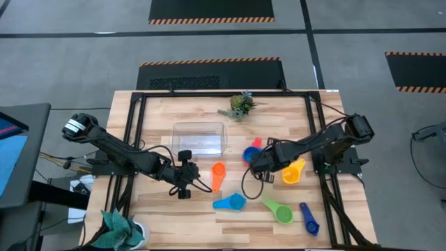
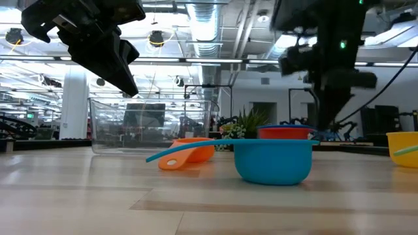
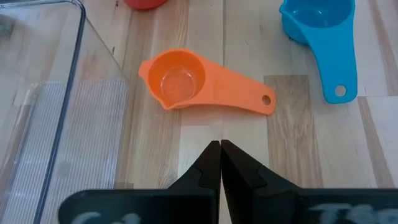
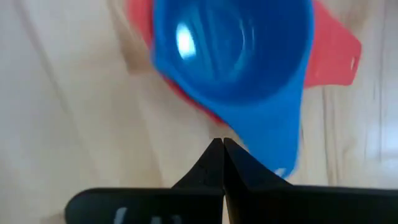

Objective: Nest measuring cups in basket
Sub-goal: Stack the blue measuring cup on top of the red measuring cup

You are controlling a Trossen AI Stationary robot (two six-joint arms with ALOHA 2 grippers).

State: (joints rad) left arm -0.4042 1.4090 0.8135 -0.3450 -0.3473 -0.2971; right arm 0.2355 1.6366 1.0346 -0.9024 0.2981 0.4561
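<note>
The clear basket sits on the table's far middle, and its wall shows in the left wrist view. My left gripper is shut and hovers just near of the basket, pointing at the orange cup. My right gripper is shut over a blue cup that sits inside the red cup. The yellow cup, light blue cup, green cup and dark blue cup lie on the table. My right gripper's shut fingertips stand from above right at the blue cup's handle root. Whether they touch it I cannot tell. My left gripper touches nothing.
A green plant sprig lies near the far edge, beyond the basket. A teal potted plant stands at the near left corner. A black frame runs along the table's sides. Bare wood shows near of the left gripper.
</note>
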